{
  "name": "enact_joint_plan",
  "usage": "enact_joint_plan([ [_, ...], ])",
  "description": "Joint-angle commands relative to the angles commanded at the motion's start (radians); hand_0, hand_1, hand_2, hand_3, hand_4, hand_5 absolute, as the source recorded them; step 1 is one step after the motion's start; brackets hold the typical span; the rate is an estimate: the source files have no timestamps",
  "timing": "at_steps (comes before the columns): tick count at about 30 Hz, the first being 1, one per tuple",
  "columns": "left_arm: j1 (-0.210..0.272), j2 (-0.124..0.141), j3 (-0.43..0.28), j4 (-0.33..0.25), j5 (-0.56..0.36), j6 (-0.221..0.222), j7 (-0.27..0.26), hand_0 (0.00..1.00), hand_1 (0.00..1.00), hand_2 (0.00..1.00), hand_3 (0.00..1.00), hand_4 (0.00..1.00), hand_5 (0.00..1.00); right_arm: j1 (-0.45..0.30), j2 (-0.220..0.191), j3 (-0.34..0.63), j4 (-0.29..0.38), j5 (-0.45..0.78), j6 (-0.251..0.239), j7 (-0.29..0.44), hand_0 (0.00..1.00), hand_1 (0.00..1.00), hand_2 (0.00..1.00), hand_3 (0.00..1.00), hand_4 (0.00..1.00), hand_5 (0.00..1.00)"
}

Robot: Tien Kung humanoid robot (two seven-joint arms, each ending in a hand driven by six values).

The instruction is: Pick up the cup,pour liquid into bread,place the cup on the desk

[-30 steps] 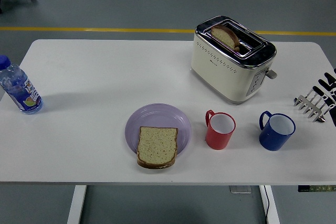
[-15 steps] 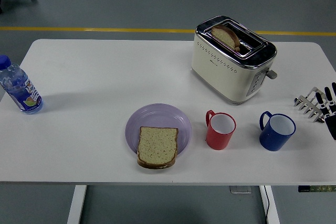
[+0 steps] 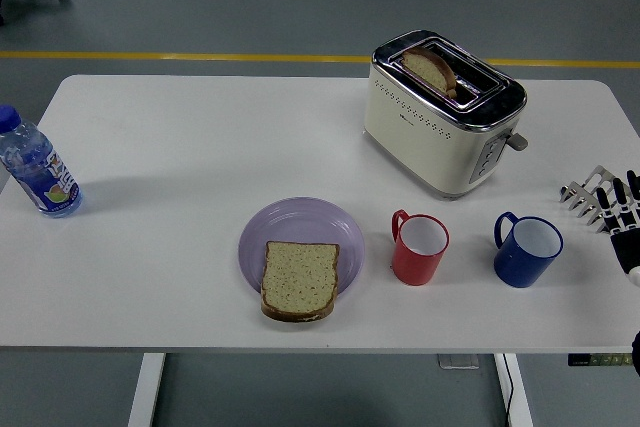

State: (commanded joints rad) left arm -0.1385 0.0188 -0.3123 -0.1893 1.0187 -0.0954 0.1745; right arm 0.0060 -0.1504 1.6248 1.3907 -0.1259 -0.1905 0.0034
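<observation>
Head view: nothing done; right hand (image 3: 622,217), fingers spread and empty, near blue cup (image 3: 527,250); bread (image 3: 299,279) dry.

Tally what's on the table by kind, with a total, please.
Cups: 2, red cup and blue cup
Bread slices: 2, one on the plate, one in the toaster
Plates: 1, purple plate
Toasters: 1
Water bottles: 1
Metal racks: 1
Total: 8
</observation>
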Motion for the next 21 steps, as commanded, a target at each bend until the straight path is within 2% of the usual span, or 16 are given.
enact_joint_plan([
  [21, -0.013, 0.003, -0.011, 0.000, 0.009, 0.006, 0.004, 0.667, 0.735, 0.735, 0.627, 0.393, 0.998, 0.009, 0.008, 0.016, -0.016, -0.003, -0.001, -0.007, 0.585, 0.535, 0.609, 0.583, 0.657, 0.035],
])
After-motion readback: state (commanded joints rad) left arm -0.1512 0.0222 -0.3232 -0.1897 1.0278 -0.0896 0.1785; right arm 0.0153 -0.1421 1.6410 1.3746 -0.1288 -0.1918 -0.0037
